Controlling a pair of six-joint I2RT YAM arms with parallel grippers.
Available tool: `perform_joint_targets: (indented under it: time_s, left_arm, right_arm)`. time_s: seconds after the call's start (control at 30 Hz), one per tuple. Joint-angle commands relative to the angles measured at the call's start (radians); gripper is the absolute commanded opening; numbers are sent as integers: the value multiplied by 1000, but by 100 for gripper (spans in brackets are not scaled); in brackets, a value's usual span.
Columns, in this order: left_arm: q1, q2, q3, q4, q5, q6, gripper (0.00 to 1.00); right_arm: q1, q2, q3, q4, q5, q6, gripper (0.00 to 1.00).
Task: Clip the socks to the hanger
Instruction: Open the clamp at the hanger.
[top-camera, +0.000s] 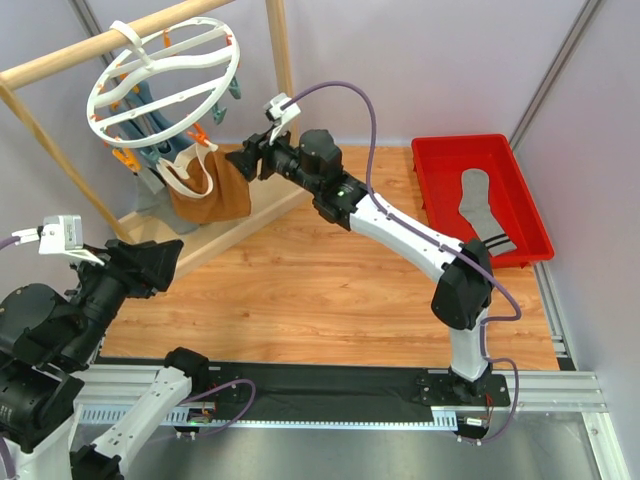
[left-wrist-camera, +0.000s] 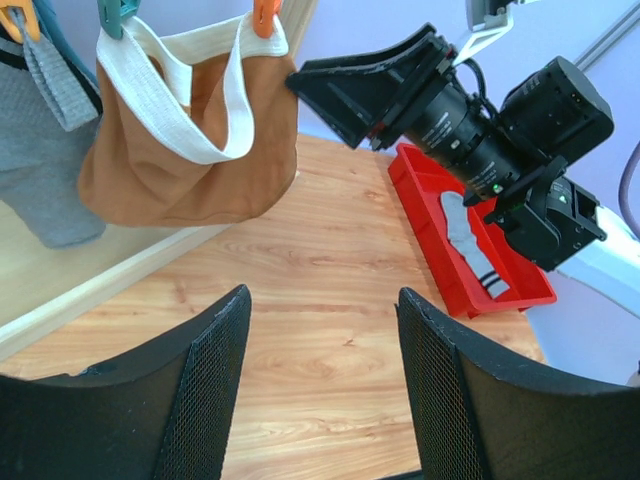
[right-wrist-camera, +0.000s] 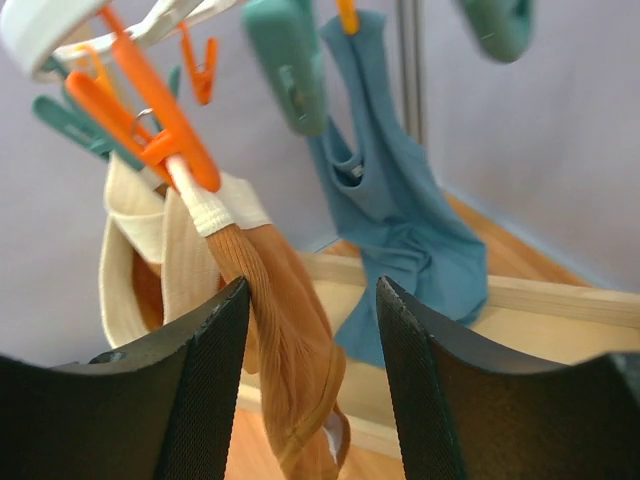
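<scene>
A soft, light, floppy sock (top-camera: 487, 205) is laid flat in the red tray (top-camera: 460, 140) at three o'clock. It is best pinched at the striped cuff (left-wrist-camera: 490, 282). The left claw (top-camera: 165, 262) and right claw (top-camera: 243, 160) are held open and empty. The hanger (top-camera: 232, 65) is hung at eleven o'clock.

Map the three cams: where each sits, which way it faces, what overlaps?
Top external: above and behind the bases, looking down on the table; both arms in view, left gripper and right gripper open.
Left wrist: high over the table, facing the tote bag and red tray; own fingers below, right arm ahead.
Right wrist: close under the hanger, facing its clips, the bag, the teal cloth; own fingers below.
Shared: the bag in all three; tray and its sock in top and left wrist.
</scene>
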Motion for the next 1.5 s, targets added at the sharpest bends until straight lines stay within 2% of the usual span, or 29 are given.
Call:
perform_joint_targets:
  time_s: [0.0, 0.23, 0.37, 0.6, 0.73, 0.97, 1.13, 1.3, 1.47]
  left_arm:
    - [3, 11, 2, 34, -22, 25, 67]
    - [3, 54, 65, 54, -56, 75, 67]
    - [3, 74, 82, 74, -48, 86, 67]
    - [3, 88, 79, 108, -25, 72, 67]
    - [3, 93, 83, 143, 2, 34, 66]
    - [3, 91, 37, 267, 70, -118, 66]
    - [3, 99, 27, 312, 114, -172, 65]
    - [3, 102, 31, 313, 127, -178, 65]
    - [3, 105, 27, 313, 131, -184, 64]
  right_arm:
    - [-29, -43, 21, 119, 13, 11, 55]
    - [-36, 32, 106, 162, -45, -18, 55]
    - [-36, 35, 107, 248, -37, -29, 55]
    - [-36, 120, 222, 236, -117, -20, 57]
    - [-33, 134, 219, 271, -139, -3, 61]
    - [-19, 190, 293, 288, -149, 14, 62]
    - [-12, 230, 342, 288, -90, 5, 61]
    - [-13, 247, 369, 292, -25, 0, 56]
    - [-10, 246, 377, 283, -16, 5, 41]
